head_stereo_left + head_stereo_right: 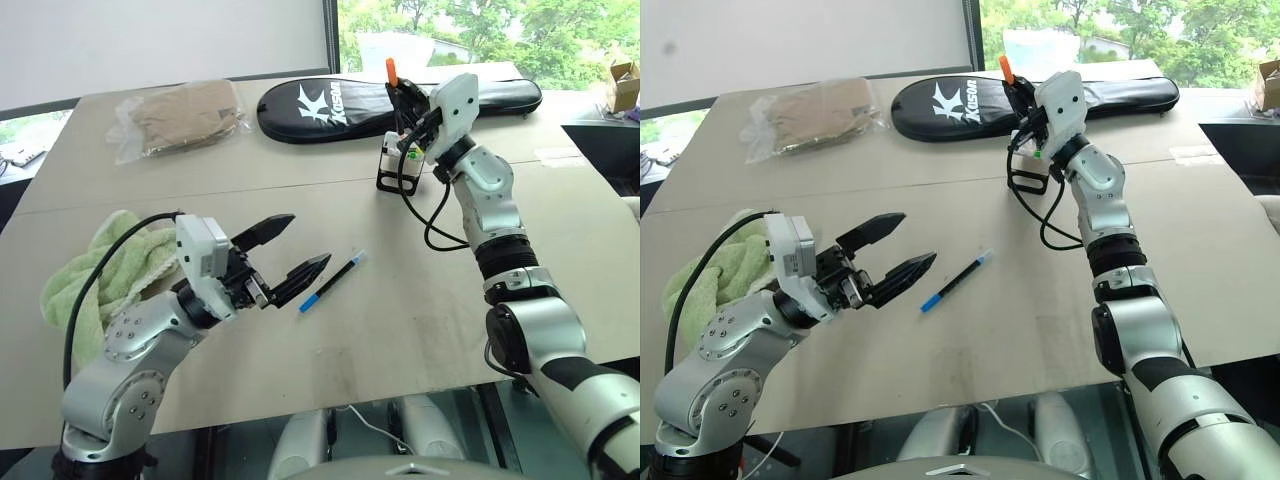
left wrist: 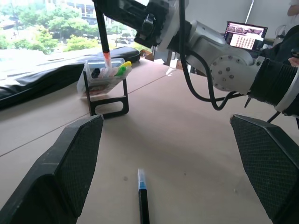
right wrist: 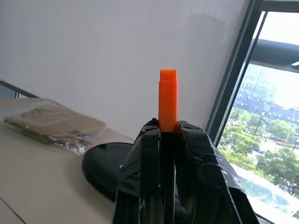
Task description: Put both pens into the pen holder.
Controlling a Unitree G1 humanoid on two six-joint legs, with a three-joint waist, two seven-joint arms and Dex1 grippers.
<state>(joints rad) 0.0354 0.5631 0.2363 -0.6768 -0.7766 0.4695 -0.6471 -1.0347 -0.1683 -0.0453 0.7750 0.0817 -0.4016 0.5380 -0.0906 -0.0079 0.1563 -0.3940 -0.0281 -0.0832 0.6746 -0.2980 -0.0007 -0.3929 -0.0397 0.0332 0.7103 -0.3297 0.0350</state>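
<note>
Right gripper (image 1: 403, 96): clamped on orange pen (image 1: 392, 70), holder (image 1: 398, 160) below; off-centre release misses it.
Left gripper (image 1: 290, 250): wide open, empty; blue pen (image 1: 332, 281) just beyond, could roll if nudged.

I am reading white lettering on the long black fabric racket bag (image 1: 400, 100) lying along the table's far edge: a large stylised "K" followed by smaller letters, apparently "Kason", though I cannot confirm them.

Bright window daylight, soft shadows, sharp focus
</note>
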